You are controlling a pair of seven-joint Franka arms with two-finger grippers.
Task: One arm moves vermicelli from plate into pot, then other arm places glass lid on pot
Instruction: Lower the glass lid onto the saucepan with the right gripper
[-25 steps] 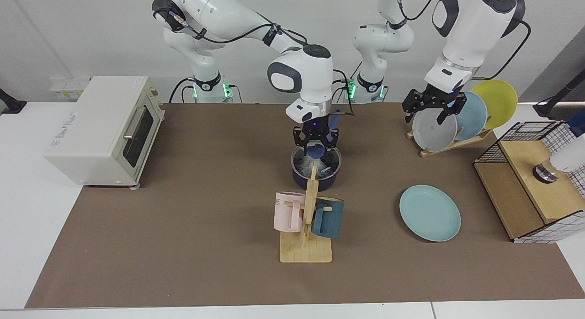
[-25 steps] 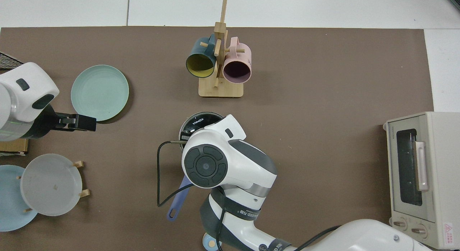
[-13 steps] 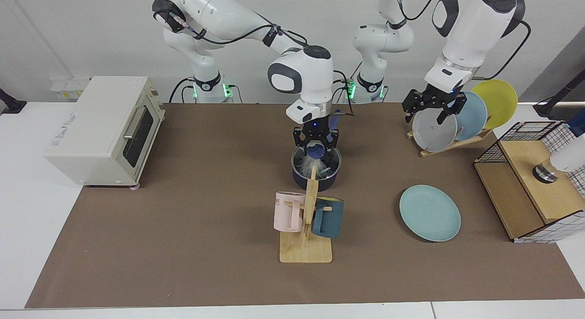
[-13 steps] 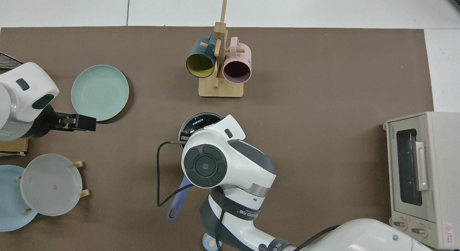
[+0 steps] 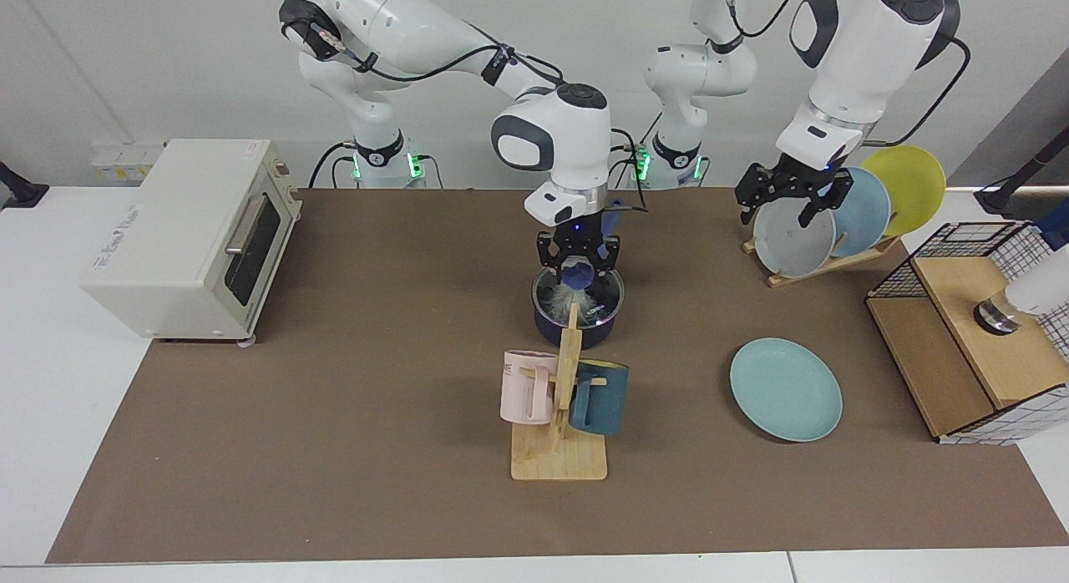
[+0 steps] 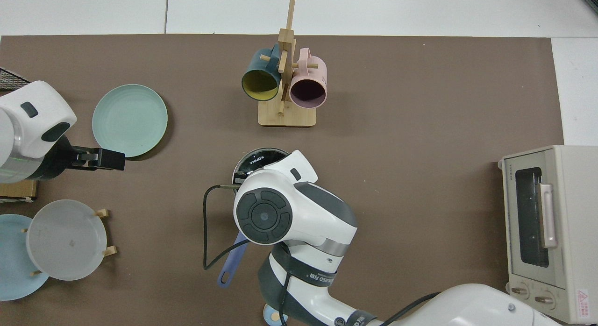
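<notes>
The right gripper [image 5: 577,264] stands straight above the small round dark navy-black pot [image 5: 603,328], its two fingers set either side of the blue centre knob of the round clear glass lid [image 5: 606,292]; whether they press the knob or stand just off it I cannot tell. The lid lies on the pot's rim, and through the glass shows the wispy whitish bundle of vermicelli [image 5: 554,300], inside the pot and directly below the jaws. From above, the right arm's wrist covers most of the pot [image 6: 258,159]; only an arc of lid with printed lettering and the long blue-purple handle show past it.

The left gripper [image 5: 786,195] waits in the air well apart from the pot, in front of the plate rack, its fingers spread and holding nothing. In the top view it [image 6: 103,159] hangs just beside the edge of the round shallow pale teal-green plate [image 6: 130,120], which lies bare on the brown table mat [image 5: 351,416].

Counted: one pot, one lid, one noodle bundle, one teal plate [image 5: 786,389]. Three more plates lean in a wooden rack [image 5: 823,264]: grey [image 5: 789,239], light blue [image 5: 864,207] and yellow [image 5: 910,182]. Two mugs, one pink [image 5: 526,387] and one dark teal [image 5: 600,397], hang on one wooden mug tree [image 5: 561,449] just in front of the pot. One cream toaster oven [image 5: 188,236] sits at the mat's edge on the right arm's side, and one wire-and-wood box [image 5: 973,332] at the opposite edge.
</notes>
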